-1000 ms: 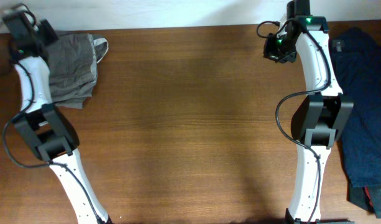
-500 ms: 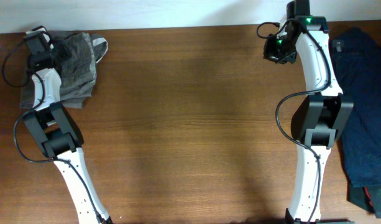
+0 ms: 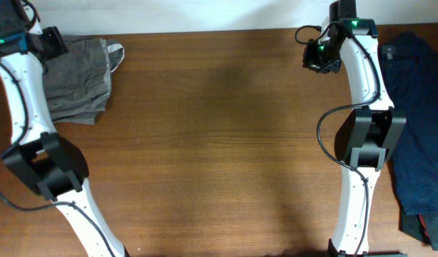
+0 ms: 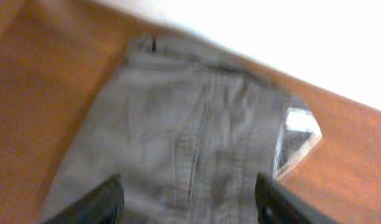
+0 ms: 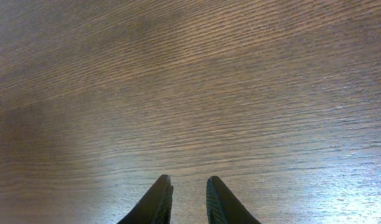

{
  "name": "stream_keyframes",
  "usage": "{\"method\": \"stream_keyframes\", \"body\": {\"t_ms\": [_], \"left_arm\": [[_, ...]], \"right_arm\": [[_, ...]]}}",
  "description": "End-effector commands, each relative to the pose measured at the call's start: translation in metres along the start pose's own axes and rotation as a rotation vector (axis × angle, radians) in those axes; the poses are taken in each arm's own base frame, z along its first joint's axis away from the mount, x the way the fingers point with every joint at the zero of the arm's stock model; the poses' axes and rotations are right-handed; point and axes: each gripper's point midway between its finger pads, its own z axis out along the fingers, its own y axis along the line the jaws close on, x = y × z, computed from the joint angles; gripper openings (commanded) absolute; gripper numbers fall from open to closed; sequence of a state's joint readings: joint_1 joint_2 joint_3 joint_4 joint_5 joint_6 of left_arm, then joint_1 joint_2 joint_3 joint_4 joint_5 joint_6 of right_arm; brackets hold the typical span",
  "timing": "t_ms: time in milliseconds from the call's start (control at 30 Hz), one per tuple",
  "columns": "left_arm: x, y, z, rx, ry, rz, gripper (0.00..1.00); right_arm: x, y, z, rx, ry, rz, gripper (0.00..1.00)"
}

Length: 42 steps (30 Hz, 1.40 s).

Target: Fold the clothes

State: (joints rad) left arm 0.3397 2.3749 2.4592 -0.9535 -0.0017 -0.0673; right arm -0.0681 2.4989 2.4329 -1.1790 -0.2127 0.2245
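The left gripper (image 4: pixel 190 200) hangs over the shorts (image 4: pixel 184 137) with its jaws spread wide and nothing between them. The cloth lies on the table (image 3: pixel 219 143), apart from both fingers. The open stance suits either a release or a fresh approach; which one cannot be told.

The shorts sit in the far left corner of the table, apparently parked there to keep the centre free for work. They form a compact olive-grey bundle, roughly rectangular, with seam lines running lengthwise and a pale lining flap showing at one edge. The left wrist view is blurred, so finer detail is unclear.

The right gripper (image 5: pixel 185 200) is nearly closed – a narrow slit between its fingers – and holds nothing over bare wood. Dark navy garments (image 3: pixel 419 107) lie heaped at the right edge, beside the right arm, probably awaiting folding
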Motion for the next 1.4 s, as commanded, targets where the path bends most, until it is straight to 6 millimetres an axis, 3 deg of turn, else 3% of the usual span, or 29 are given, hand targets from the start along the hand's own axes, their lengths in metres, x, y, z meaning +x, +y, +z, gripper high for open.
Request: {"method": "stream_keyframes", "body": {"t_ms": [0, 67, 400, 533, 633, 733, 933, 1033, 1067, 1100, 1200, 1267, 1367], "left_arm": [[0.034, 0.003, -0.006, -0.005, 0.138, 0.002, 0.67], [0.061, 0.005, 0.006, -0.011, 0.229, 0.002, 0.67], [0.139, 0.005, 0.088, 0.005, 0.411, -0.004, 0.66], [0.163, -0.016, 0.086, 0.125, 0.504, -0.037, 0.58], [0.169, -0.023, 0.078, 0.168, 0.542, -0.053, 0.58], [0.165, -0.023, 0.069, 0.159, 0.546, -0.066, 0.58], [0.120, -0.016, 0.032, 0.112, 0.423, -0.041, 0.59], [0.099, -0.013, 0.012, 0.096, 0.361, -0.033, 0.59], [0.093, -0.014, 0.006, 0.098, 0.342, -0.032, 0.60], [0.086, -0.014, -0.002, 0.099, 0.323, -0.031, 0.69], [0.088, -0.014, -0.005, 0.099, 0.331, -0.032, 0.78], [0.093, -0.014, -0.005, 0.098, 0.351, -0.033, 0.78], [0.098, -0.014, -0.006, 0.095, 0.372, -0.034, 0.78]], "right_arm": [[-0.011, 0.017, -0.031, -0.030, -0.063, -0.035, 0.24], [-0.011, 0.017, -0.031, -0.030, -0.063, -0.035, 0.24], [-0.007, 0.016, -0.030, -0.027, -0.047, -0.032, 0.24], [-0.007, 0.016, -0.030, -0.027, -0.049, -0.032, 0.24], [-0.008, 0.016, -0.030, -0.027, -0.053, -0.033, 0.24], [-0.010, 0.016, -0.031, -0.029, -0.059, -0.034, 0.24], [-0.015, 0.018, -0.031, -0.033, -0.077, -0.038, 0.25], [-0.018, 0.018, -0.031, -0.037, -0.092, -0.041, 0.31], [-0.019, 0.019, -0.032, -0.037, -0.097, -0.042, 0.31], [-0.023, 0.019, -0.032, -0.040, -0.111, -0.044, 0.35], [-0.025, 0.019, -0.033, -0.041, -0.121, -0.044, 0.43], [-0.026, 0.016, -0.033, -0.040, -0.122, -0.041, 0.50], [-0.028, 0.006, -0.034, -0.019, -0.127, -0.027, 0.53]]}}
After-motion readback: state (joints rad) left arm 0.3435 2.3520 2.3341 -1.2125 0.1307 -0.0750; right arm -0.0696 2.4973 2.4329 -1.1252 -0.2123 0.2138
